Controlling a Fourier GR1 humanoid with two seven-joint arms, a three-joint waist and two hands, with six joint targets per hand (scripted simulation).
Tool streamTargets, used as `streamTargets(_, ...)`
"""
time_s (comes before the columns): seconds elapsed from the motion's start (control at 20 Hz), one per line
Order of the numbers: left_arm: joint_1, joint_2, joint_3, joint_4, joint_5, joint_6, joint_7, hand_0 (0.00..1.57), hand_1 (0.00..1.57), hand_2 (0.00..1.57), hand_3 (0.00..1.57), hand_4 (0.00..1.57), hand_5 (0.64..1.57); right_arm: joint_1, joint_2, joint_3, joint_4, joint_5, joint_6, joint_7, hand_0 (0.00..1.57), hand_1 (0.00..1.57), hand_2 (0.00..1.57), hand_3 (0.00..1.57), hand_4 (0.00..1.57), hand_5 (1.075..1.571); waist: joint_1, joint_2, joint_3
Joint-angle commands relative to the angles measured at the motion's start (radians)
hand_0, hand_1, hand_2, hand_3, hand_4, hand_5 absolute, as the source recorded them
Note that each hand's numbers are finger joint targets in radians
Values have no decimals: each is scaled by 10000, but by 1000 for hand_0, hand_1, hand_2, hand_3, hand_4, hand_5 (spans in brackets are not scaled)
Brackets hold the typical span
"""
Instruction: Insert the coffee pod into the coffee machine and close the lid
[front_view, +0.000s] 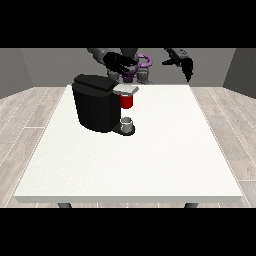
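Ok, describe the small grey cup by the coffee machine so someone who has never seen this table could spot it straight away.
Find the large white table and the black coffee machine standing on its far left part. At the machine's front, on its low base, stands the small grey cup. It sits directly below the red part under the machine's head, and it is the only grey cup there, low and close to the tabletop.

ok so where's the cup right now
In the front view the cup sits on the coffee machine's base at its right side, directly under the red holder, about at the table's centre.
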Motion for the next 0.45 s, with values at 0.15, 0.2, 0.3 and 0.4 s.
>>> streamTargets(0.15, 194, -114, 229, 714, -255, 470, -981, 0, 0, 0, 0, 185, 1571, 1551, 651, 1381, -1225, -1081, 445, -865, 0, 0, 0, 0, 275, 1571, -873, -711, 0)
streamTargets(0.2, 851, -391, -93, 783, -353, 259, -1360, 0, 0, 0, 0, 165, 1571, 2170, 655, 1456, -1323, -1725, -52, -875, 0, 0, 0, 0, 269, 1571, -692, -918, 0)
streamTargets(0.3, 643, -433, -122, 477, -382, 625, -468, 0, 0, 0, 0, 205, 1571, 2908, 660, 1548, -1486, -2055, 12, -607, 0, 0, 0, 0, 279, 1571, -1046, -1627, 5)
streamTargets(0.4, 1196, -102, 232, 531, -3, 93, -1151, 0, 0, 0, 0, 192, 1571, 3776, 663, 1438, -1694, -2032, 15, -1006, 0, 0, 0, 0, 157, 1571, -1285, -1678, 2)
